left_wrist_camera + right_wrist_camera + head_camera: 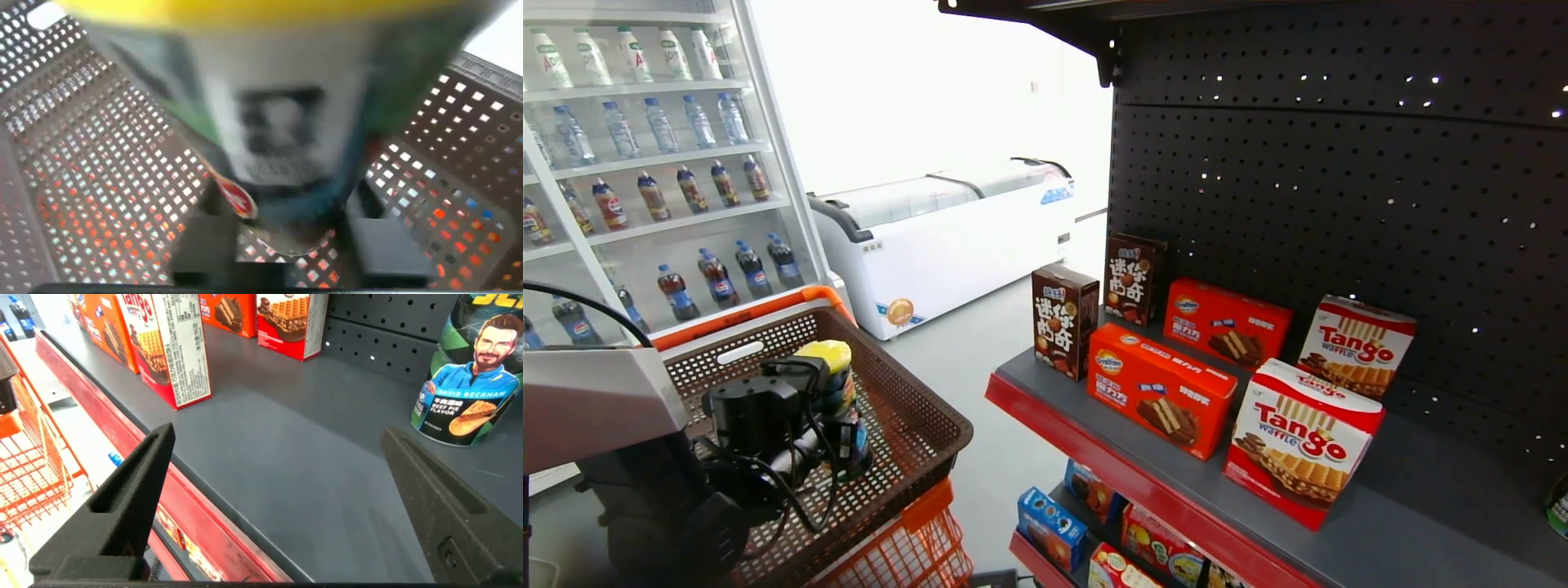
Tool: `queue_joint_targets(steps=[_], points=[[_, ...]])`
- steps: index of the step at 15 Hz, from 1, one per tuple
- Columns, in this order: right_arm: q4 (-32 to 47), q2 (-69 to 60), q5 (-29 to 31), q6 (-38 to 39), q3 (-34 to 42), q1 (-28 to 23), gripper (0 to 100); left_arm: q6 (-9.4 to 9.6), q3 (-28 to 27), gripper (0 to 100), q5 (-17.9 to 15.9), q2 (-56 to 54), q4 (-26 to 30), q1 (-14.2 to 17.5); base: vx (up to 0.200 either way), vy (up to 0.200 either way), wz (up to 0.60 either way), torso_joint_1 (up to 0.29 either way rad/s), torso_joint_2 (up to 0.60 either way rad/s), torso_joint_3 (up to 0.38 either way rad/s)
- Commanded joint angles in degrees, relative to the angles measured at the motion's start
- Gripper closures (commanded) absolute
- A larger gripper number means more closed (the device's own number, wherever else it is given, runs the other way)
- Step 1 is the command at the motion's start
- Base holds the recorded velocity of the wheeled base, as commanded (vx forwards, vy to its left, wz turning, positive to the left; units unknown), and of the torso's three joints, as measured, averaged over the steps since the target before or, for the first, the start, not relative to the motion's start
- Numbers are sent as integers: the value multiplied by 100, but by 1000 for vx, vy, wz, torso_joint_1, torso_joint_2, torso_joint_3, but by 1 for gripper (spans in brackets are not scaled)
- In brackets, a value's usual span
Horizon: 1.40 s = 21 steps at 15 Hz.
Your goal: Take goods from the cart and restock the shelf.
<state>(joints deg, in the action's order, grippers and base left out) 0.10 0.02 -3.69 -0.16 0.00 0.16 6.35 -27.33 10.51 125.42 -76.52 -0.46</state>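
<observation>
My left gripper (846, 437) was down in the brown mesh cart basket (913, 390), fingers closed on the tall yellow-lidded can (836, 382) so I could lift it. My right gripper (278, 434) hung wide open and empty over the grey metal shelf (327, 508), ready.

The left gripper (843, 441) sits inside the cart's brown basket (915, 400), clasping an upright can with a yellow lid (827, 359). An orange basket (923, 539) hangs below it. To the right, the grey shelf (1421, 506) with its red front edge carries three pairs of boxes, each pair one behind the other: two dark brown boxes (1064, 320), two orange boxes (1160, 388) and two red-and-white wafer boxes (1298, 441). A black pegboard (1339, 163) backs the shelf. Behind the cart stand a drinks cooler (662, 155) and a white chest freezer (947, 237).
</observation>
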Motion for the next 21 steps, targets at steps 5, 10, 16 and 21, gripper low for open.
queue_joint_targets(steps=[5,10,16,21], points=[[-1,-2,0,-2,0,2,0,384,-273,100,-58,-756,709,-200,0,0,0,0,0,0],[-1,-2,0,-2,0,2,0,226,-703,100,-690,-2030,2352,-701,0,0,0,0,0,0],[-1,-2,0,-2,0,2,0,-11,-1521,100,-1464,-3085,3934,-1167,0,0,0,0,0,0],[-1,-2,0,-2,0,2,0,-37,-1653,100,-2229,-3427,4295,-1167,0,0,0,0,0,0]])
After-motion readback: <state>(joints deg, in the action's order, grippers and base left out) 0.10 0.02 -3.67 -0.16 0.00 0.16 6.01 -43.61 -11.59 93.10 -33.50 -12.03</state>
